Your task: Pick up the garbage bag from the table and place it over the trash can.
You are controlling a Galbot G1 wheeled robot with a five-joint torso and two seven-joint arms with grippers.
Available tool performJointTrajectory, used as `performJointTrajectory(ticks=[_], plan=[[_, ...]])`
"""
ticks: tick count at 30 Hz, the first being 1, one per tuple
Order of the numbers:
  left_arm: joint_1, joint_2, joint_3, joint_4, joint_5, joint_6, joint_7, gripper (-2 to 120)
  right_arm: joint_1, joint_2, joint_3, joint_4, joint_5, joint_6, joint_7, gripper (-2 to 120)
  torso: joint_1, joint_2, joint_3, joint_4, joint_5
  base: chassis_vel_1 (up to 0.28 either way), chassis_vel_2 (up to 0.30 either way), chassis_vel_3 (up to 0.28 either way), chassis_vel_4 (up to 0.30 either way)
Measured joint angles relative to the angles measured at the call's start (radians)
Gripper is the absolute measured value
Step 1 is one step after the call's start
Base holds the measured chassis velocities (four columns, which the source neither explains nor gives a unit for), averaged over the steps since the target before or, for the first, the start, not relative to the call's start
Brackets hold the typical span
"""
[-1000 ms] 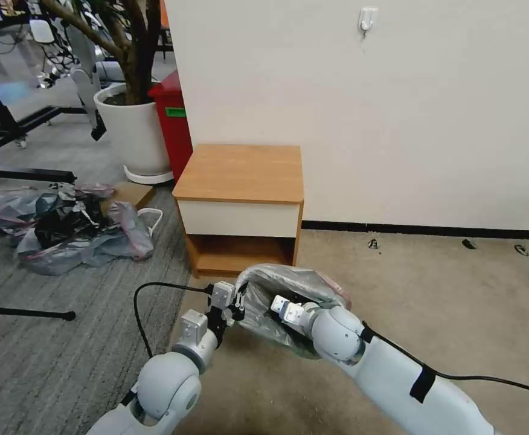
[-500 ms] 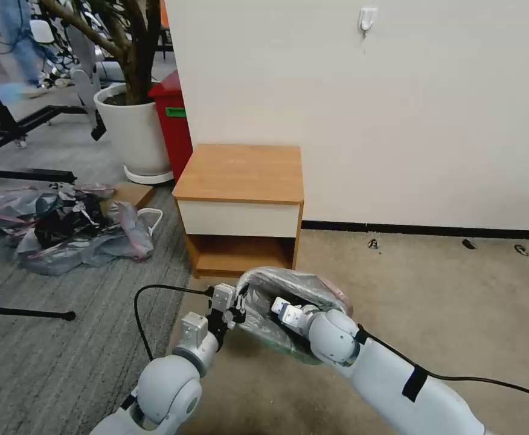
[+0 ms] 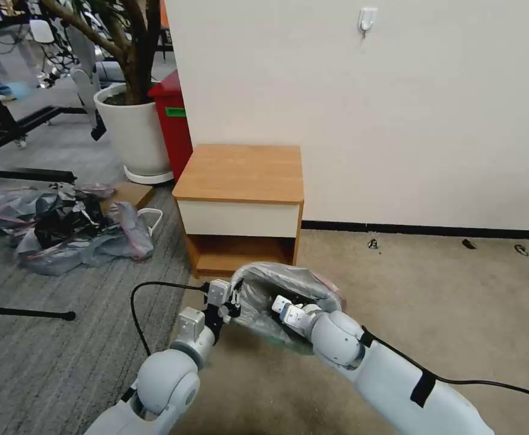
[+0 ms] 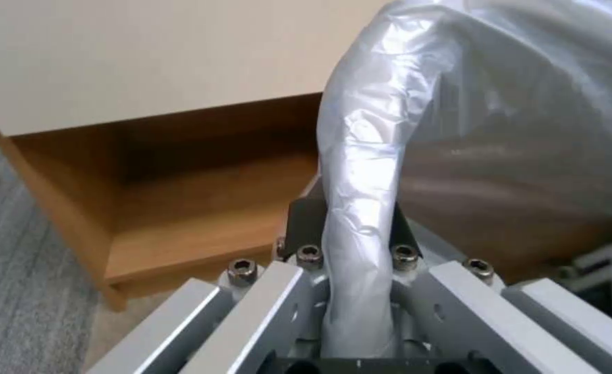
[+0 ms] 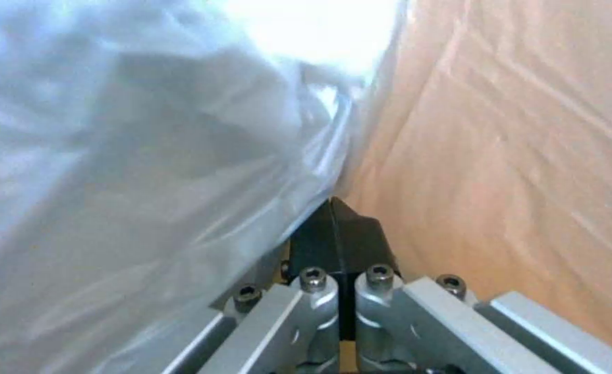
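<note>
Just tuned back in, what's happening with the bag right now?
Both arms are working low in front of the table. The left gripper is shut on a bunched edge of the garbage bag, as the left wrist view shows. The right gripper is shut and tucked inside the bag, with plastic draped over it. The bag is spread between them above the carpet, off the tabletop. I can't make out the trash can under it. A heap of other bags lies on the floor to the robot's left.

Left gripper (image 3: 235, 300): I see it clamped on a twist of bag (image 4: 361, 208), arm low, reaching forward.
Right gripper (image 5: 337, 234): jaws pressed together, inside the bag.
</note>
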Motion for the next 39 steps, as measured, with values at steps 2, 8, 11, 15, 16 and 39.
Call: performJointTrajectory(ticks=[2, 8, 11, 15, 16, 39], plan=[[-0.002, -0.006, -0.001, 0.009, -0.001, -0.002, -0.004, 2, -0.004, -0.007, 0.001, 0.023, 0.012, 0.000, 0.005, 0, 0.000, 0.000, 0.000, 0.0000, 0.0000, 0.000, 0.000, 0.000, 0.000], [0.006, -0.010, 0.003, 0.010, -0.002, -0.007, -0.005, 2, 0.007, -0.009, -0.012, 0.028, 0.038, 0.000, 0.021, 0, 0.000, 0.000, 0.000, 0.0000, -0.0001, 0.000, 0.000, 0.000, 0.000], [0.017, -0.011, 0.005, -0.007, -0.007, -0.007, -0.002, 2, 0.026, 0.001, -0.035, 0.007, 0.098, 0.001, 0.064, 0, 0.000, 0.000, 0.000, 0.0000, 0.0000, 0.000, 0.000, 0.000, 0.000], [0.021, -0.004, 0.003, -0.016, -0.023, -0.003, -0.001, 2, 0.039, 0.004, -0.049, 0.003, 0.120, 0.001, 0.075, 0, 0.000, 0.000, 0.000, 0.0001, 0.0000, 0.000, 0.000, 0.000, 0.000], [0.021, -0.002, 0.001, -0.016, -0.026, -0.003, 0.000, 2, 0.042, 0.004, -0.052, 0.003, 0.124, 0.001, 0.077, 0, 0.000, 0.000, 0.000, 0.0000, 0.0000, 0.000, 0.000, 0.000, 0.000], [0.020, 0.012, 0.002, -0.001, -0.026, 0.001, 0.004, 2, 0.120, -0.003, -0.126, -0.017, 0.226, 0.002, 0.131, 0, 0.000, 0.000, 0.000, 0.0000, -0.0001, 0.000, 0.000, 0.000, 0.000]])
